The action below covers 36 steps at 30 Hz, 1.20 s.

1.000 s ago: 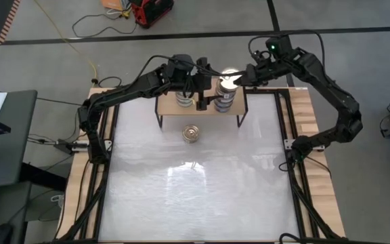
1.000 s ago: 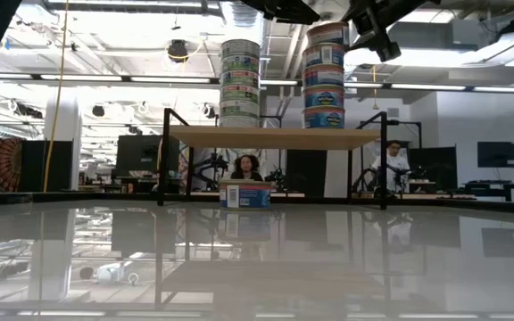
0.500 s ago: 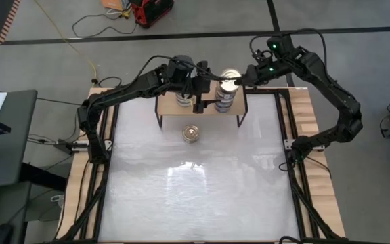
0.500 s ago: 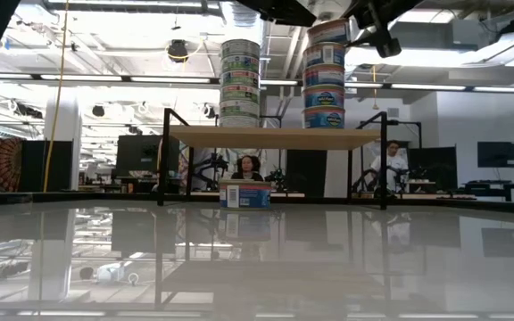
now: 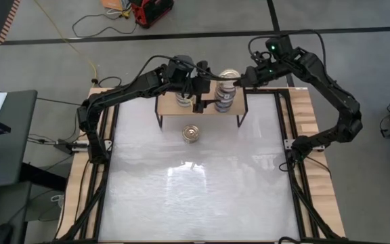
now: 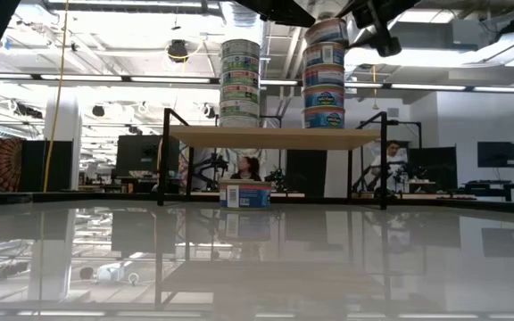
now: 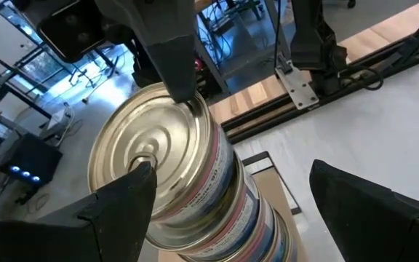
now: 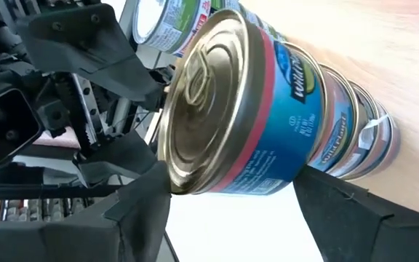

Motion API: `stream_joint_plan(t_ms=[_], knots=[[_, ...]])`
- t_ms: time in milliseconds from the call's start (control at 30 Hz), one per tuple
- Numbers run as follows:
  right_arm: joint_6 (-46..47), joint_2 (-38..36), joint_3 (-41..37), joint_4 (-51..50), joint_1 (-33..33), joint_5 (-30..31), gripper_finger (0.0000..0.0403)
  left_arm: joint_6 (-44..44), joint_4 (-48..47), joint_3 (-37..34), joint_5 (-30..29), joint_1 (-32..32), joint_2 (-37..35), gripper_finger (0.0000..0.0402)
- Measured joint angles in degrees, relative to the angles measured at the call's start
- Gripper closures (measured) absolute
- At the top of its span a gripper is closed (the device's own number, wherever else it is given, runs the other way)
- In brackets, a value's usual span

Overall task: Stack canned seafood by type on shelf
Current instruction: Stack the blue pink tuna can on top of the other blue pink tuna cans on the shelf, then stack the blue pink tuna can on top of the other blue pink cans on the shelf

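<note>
**A:** Where do the tins sit at this moment?

**B:** On the shelf (image 5: 202, 116), a low wood board on black legs at twelve o'clock on the table (image 5: 195, 190), two stacks stand side by side. The blue-labelled stack (image 6: 325, 76) is toward three o'clock, the green-labelled stack (image 6: 240, 82) toward nine o'clock. One loose tin (image 5: 191, 133) rests on the table just in front of the shelf, toward six o'clock.

**A:** What are the arms doing?

**B:** The right gripper (image 8: 224, 211) straddles the top tin (image 8: 246, 116) of the blue-labelled stack. Its fingers are spread, with no clear gap showing on either side of the tin, but it appears released rather than clamped. The left gripper (image 5: 198, 95) hovers between the two stacks, fingers wide apart and holding nothing.

**A:** How should the release be finished well?

**B:** In my judgement, the right gripper should rise straight up before pulling away toward three o'clock, so neither finger brushes the rim. The stack is tall and narrow, and a sideways nudge could topple it. The top tin looks tilted and off-centre on those below.
</note>
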Motion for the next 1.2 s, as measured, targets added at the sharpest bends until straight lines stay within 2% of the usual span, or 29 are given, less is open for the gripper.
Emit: stream_joint_plan(t_ms=[800, 967, 1067, 1200], knots=[[0.15, -0.02, 0.02, -1.50, 0.46, 0.23, 0.0088, -0.23, -0.40, 0.00, 0.37, -0.54, -1.30, 0.0055], [-1.82, -2.51, 0.02, -1.46, -0.07, 0.80, 0.0088, 0.19, -2.88, -0.03, 0.02, -1.36, -3.76, 0.0055], [-5.40, -5.31, 0.04, -2.04, 0.17, 3.34, 0.0088, 2.80, -7.71, 0.07, -3.52, -3.20, -4.89, 0.0055], [-11.33, -9.12, -0.15, -3.04, 3.29, 11.94, 0.0088, 5.73, -15.91, -0.08, -9.03, -6.82, -4.46, 0.0055]])
